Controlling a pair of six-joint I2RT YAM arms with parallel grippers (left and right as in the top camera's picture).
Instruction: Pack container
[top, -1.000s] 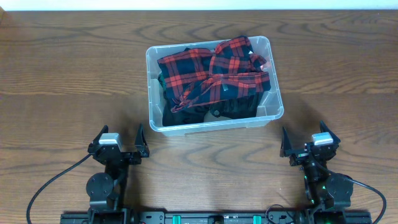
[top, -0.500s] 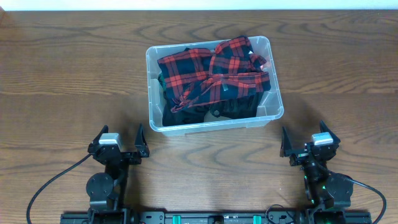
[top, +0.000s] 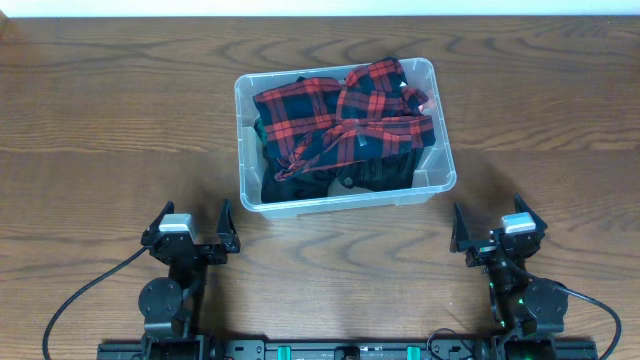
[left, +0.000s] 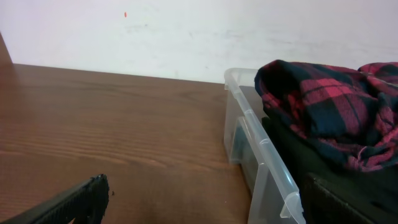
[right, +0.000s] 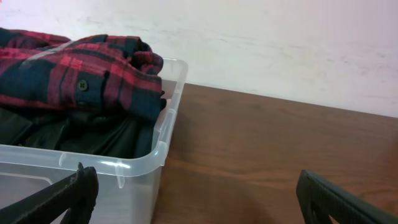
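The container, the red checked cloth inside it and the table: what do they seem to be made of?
The container looks like clear, glossy moulded plastic: its contents show through the walls. The checked cloth seems a soft woven fabric, perhaps flannel: it creases and bears a button. The table shows wood grain, real wood or laminate, with a low sheen.

A dark, wood-grained tabletop (top: 110, 120) carried one clear plastic container (top: 241, 140), which stood flat on the wood a little beyond the middle, its long sides slightly skewed to the tabletop's edges. At the near edge a black left cable (top: 90, 285) and a black right cable (top: 595, 297) curved across the wood by the corners. A white wall met the far edge.
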